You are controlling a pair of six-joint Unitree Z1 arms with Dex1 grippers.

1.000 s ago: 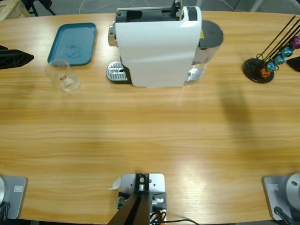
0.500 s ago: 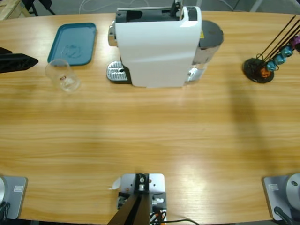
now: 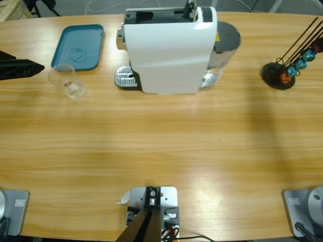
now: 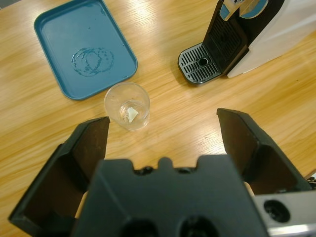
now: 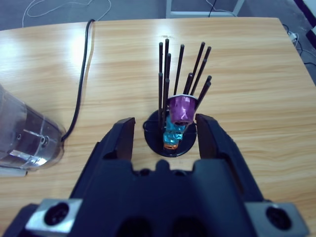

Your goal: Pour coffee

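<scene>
Since the earlier frames, the left gripper (image 3: 22, 68) is seen further in from the nine o'clock edge of the high view, its tip now just beside the glass (image 3: 66, 80), while the dark tip at the three o'clock edge is gone from that view. Nothing else on the table (image 3: 161, 146) is displaced.

In the left wrist view the left gripper (image 4: 163, 133) is held above the table with its jaws spread wide and nothing between them; the glass (image 4: 127, 105) stands upright at about eleven o'clock ahead of them, apart from both. A small pale patch is seen at its bottom (whether this is the coffee cannot be told). The blue tray (image 4: 84, 47) lies just beyond the glass, and the drip grate (image 4: 200, 66) of the white coffee machine (image 3: 169, 48) is seen at one o'clock.

In the right wrist view the right gripper (image 5: 165, 128) is shown with its jaws apart, the capsule stand (image 5: 173, 118) between them at twelve o'clock, a purple capsule (image 5: 181, 108) uppermost; contact cannot be told
</scene>
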